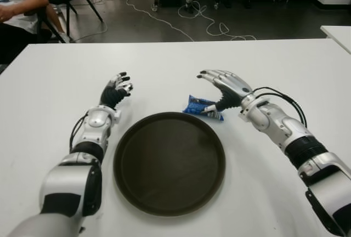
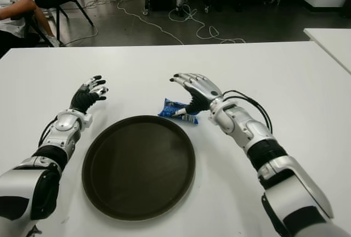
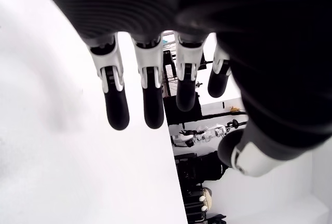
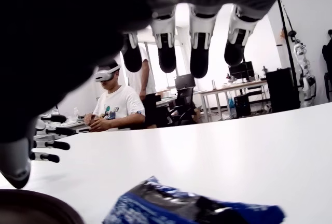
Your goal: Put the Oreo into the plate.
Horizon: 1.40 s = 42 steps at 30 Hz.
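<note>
**Operator:** On the white table (image 1: 285,61), where is the task item located?

**Technician:** The blue crinkled-foil Oreo packet (image 1: 201,107) lies flat on the table surface, just beyond the far right rim of the round dark brown plate (image 1: 126,179). From the eye views, whether packet and rim touch cannot be determined. The packet is outside the plate.

**Operator:** Status of the right hand?

**Technician:** The right hand (image 1: 226,85) is positioned above the packet, palm down. Its fingers (image 4: 199,53) are extended and apart, holding nothing; the right wrist view shows the packet (image 4: 192,206) below the fingertips with clear space between.

**Operator:** Status of the left hand?

**Technician:** The left hand (image 1: 117,91) shows to the left of the plate's far edge. Its fingers (image 3: 115,99) are spread and loosely extended, holding nothing.

**Operator:** Other items?

**Technician:** A seated person in a white shirt (image 1: 19,4) is beyond the table's far left corner.
</note>
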Available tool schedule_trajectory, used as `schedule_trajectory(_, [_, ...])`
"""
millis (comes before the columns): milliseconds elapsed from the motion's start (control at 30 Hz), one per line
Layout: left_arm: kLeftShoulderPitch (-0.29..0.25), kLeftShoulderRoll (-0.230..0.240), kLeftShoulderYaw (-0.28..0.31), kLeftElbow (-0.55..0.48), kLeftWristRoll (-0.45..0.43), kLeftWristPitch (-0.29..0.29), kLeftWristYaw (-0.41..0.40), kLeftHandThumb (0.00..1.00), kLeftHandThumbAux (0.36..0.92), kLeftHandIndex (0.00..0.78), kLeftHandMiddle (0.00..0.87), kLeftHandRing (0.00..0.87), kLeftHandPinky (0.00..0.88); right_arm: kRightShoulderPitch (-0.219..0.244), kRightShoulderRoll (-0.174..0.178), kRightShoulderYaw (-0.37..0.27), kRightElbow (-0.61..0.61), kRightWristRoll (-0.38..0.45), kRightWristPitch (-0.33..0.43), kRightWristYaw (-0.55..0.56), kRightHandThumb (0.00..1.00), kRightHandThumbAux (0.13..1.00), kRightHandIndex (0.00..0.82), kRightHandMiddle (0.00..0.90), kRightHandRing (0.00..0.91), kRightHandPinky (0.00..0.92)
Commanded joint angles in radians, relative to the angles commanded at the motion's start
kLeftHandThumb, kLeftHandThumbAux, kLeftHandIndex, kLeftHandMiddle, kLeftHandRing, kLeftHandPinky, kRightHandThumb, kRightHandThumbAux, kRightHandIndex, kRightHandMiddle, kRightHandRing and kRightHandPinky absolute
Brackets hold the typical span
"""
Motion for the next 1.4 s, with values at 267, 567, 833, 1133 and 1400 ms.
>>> schedule_trajectory(267, [0.0,0.002,0.002,0.002,-0.003,0.002,-0.008,0.228,0.659,0.049,0.143,0.191,0.251,-0.005,0.002,0.01,0.006,-0.015,0.016,0.01,0.0,0.506,0.054,0.098,0.093,0.09])
schedule_trajectory(567, [0.001,0.005,0.004,0.001,-0.004,-0.005,-0.015,0.237,0.666,0.054,0.148,0.199,0.272,-0.001,-0.004,0.017,-0.006,-0.026,-0.004,-0.021,0.0,0.534,0.061,0.112,0.111,0.119])
schedule_trajectory(833, [0.001,0.005,0.006,0.001,-0.006,-0.007,-0.016,0.239,0.681,0.053,0.143,0.192,0.259,0.002,-0.004,0.017,-0.008,-0.038,-0.011,-0.048,0.0,0.531,0.067,0.112,0.105,0.101])
schedule_trajectory(1133, [0.001,0.006,0.009,0.001,-0.008,0.0,-0.022,0.229,0.684,0.046,0.144,0.185,0.241,0.023,-0.018,0.009,-0.073,-0.045,-0.007,-0.045,0.0,0.522,0.068,0.104,0.102,0.103])
schedule_trajectory(1400, [0.0,0.006,0.01,0.001,-0.007,0.001,-0.017,0.239,0.686,0.064,0.156,0.199,0.261,0.03,-0.025,0.008,-0.107,-0.049,0.019,-0.015,0.0,0.53,0.067,0.106,0.108,0.108])
